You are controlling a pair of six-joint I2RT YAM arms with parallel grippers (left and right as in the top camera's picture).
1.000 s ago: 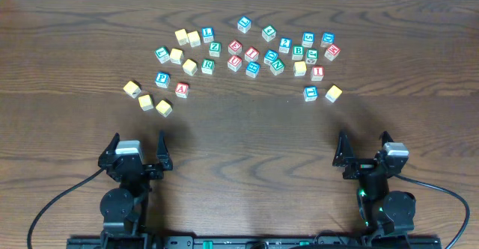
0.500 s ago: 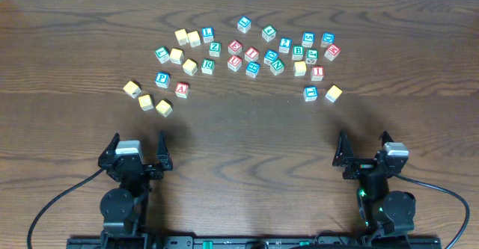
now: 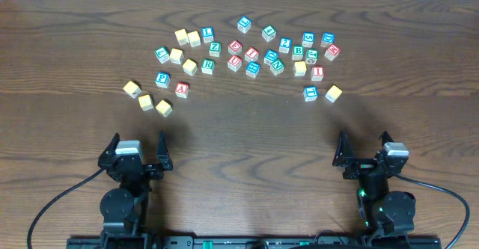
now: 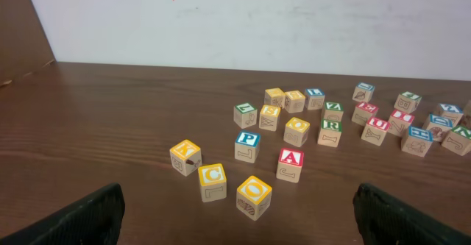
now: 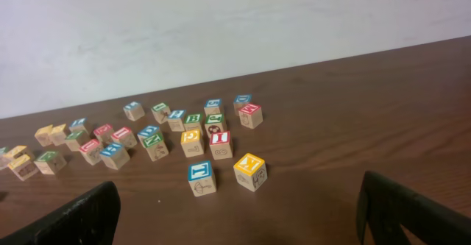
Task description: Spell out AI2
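Several wooden letter blocks lie scattered across the far half of the table. A red A block sits at the left of the cluster and shows in the left wrist view. A red I block and a blue I block sit at the right; both show in the right wrist view, the red one behind the blue one. A blue block that looks like a 2 lies in the back row. My left gripper and right gripper are open and empty, near the front edge.
Yellow blocks K, C and O lie nearest the left gripper. A yellow block lies beside the blue I. Bare wood lies between the grippers and the blocks. A white wall stands behind the table.
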